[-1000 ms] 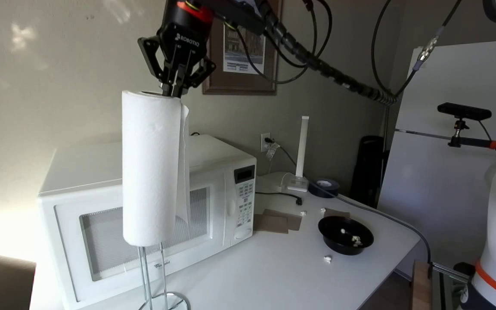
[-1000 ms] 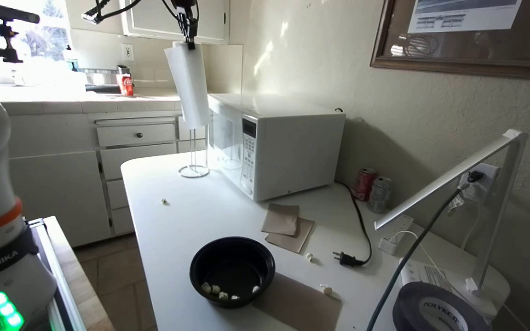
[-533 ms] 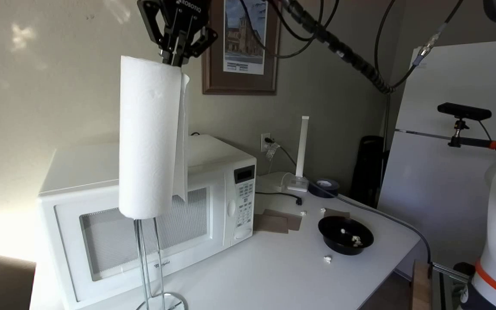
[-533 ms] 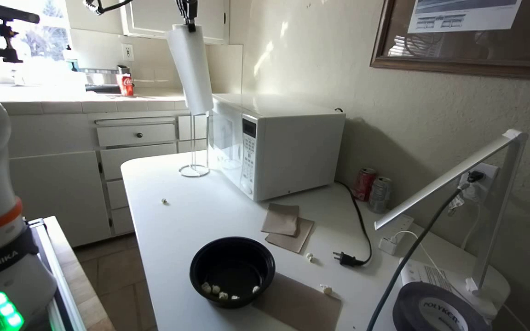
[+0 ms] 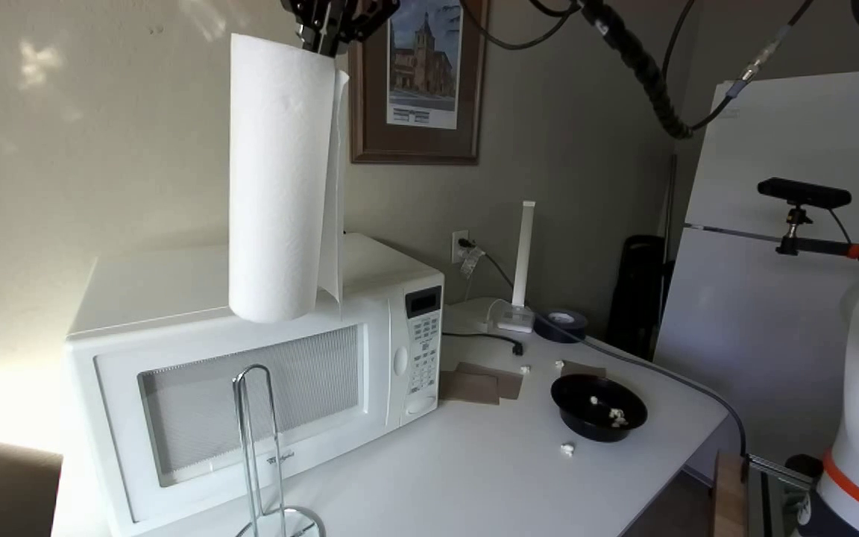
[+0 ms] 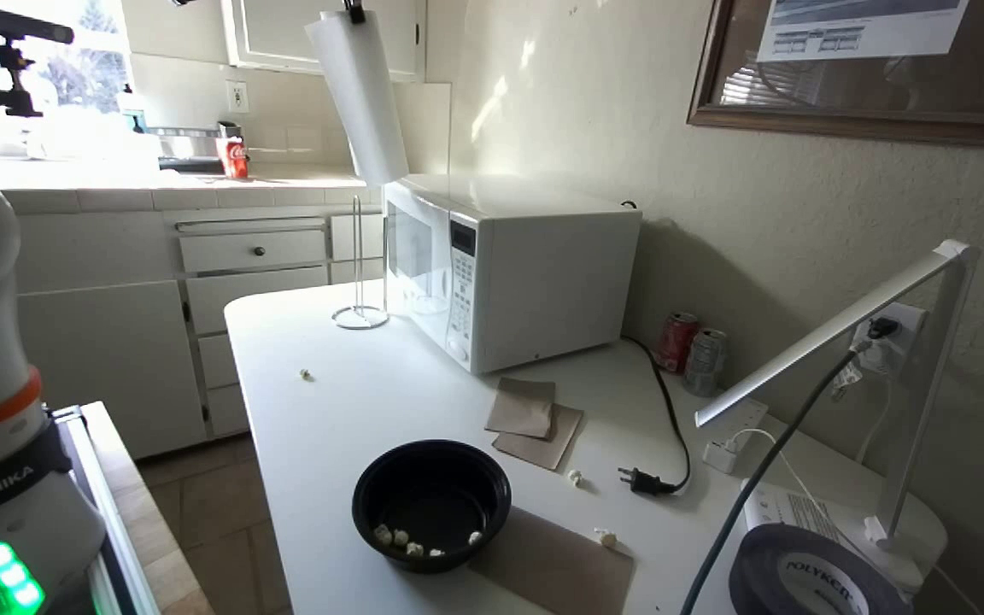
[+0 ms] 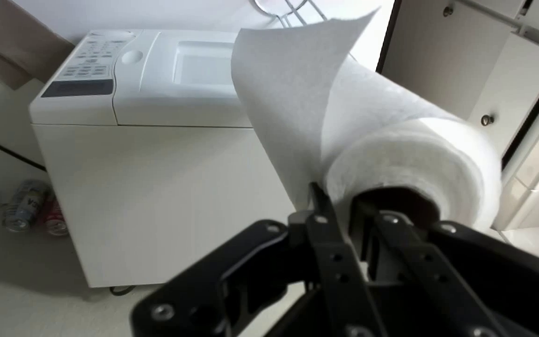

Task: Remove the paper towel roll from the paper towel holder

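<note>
Above the tabletop (image 6: 321,427), hand (image 7: 340,206) nearly closed, pinching the wall of the paper towel roll (image 5: 280,179) at its top end: one finger in the core, one outside. Roll hangs below the hand, tilted, loose sheet along its side. Its bottom end sits fully clear of the paper towel holder (image 5: 249,447), which stands upright on the tabletop near the microwave (image 6: 556,290), loop top exposed.

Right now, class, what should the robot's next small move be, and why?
Probably ease the paper towel roll sideways, away from the paper towel holder. The roll's bottom end shows above the holder's top in both exterior views, and the gripper pinches the roll's wall; lowering straight down might catch the holder.
</note>
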`<state>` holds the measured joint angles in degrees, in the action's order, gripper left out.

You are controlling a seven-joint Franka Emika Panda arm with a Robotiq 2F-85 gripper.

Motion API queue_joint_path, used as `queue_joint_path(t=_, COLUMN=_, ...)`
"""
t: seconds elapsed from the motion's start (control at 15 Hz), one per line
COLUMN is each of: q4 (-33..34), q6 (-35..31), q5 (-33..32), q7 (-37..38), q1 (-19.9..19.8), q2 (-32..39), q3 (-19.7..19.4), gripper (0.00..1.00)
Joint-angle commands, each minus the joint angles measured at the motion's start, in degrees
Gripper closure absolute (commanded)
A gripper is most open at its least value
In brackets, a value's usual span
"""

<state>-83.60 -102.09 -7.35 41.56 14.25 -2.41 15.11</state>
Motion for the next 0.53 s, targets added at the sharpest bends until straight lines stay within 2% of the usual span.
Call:
queue_joint_path(t=0.0, q4=-4.9, q6=1.3, q5=1.0, q7=1.7, q1=-0.7, q2=-4.2, q3=-0.8, gripper=0.96)
queue_joint_path(t=0.27, q4=-12.9, q6=1.3, q5=3.2, q7=0.3, q1=-2.1, q2=-9.7, q3=-1.9, gripper=0.96)
queue_joint_path(t=0.47, q4=-21.1, q6=-0.4, q5=7.6, q7=-0.8, q1=-3.2, q2=-14.6, q3=-3.2, gripper=0.96)
